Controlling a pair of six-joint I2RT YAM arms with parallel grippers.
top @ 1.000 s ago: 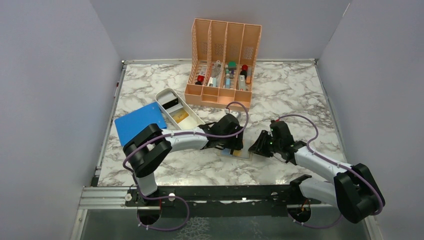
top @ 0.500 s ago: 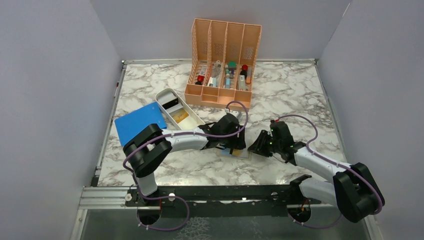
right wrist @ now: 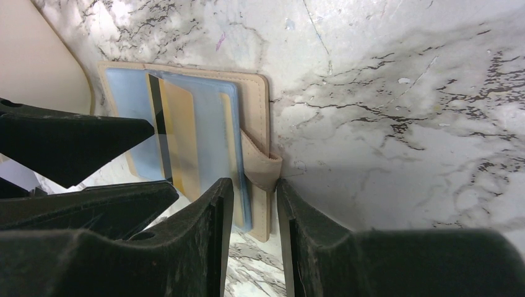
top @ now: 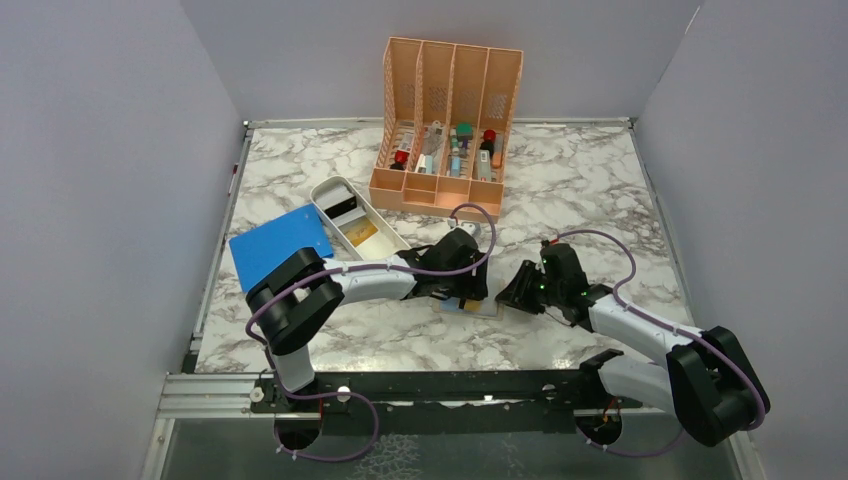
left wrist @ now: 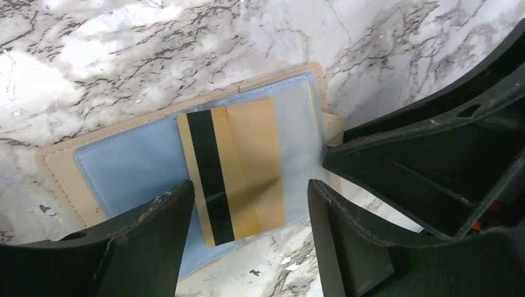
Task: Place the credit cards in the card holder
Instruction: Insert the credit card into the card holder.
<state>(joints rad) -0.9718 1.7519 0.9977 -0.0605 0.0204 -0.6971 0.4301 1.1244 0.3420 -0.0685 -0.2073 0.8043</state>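
Since a second ago the left gripper has eased its jaws a little wider; the right arm has stayed where it was. The card holder lies open and flat on the desk, near its front edge, and we place everything else from it. A gold credit card rests on the holder, black stripe up, its far part under a clear sleeve. The left gripper hangs just above the holder, jaws apart on either side of that card and holding nothing. The right gripper meets the holder's strap with its jaws narrowly apart at the strap's end; we cannot tell whether they pinch it. Behind and left of the holder sit a white tray and a blue sheet. An orange rack stands well behind it.
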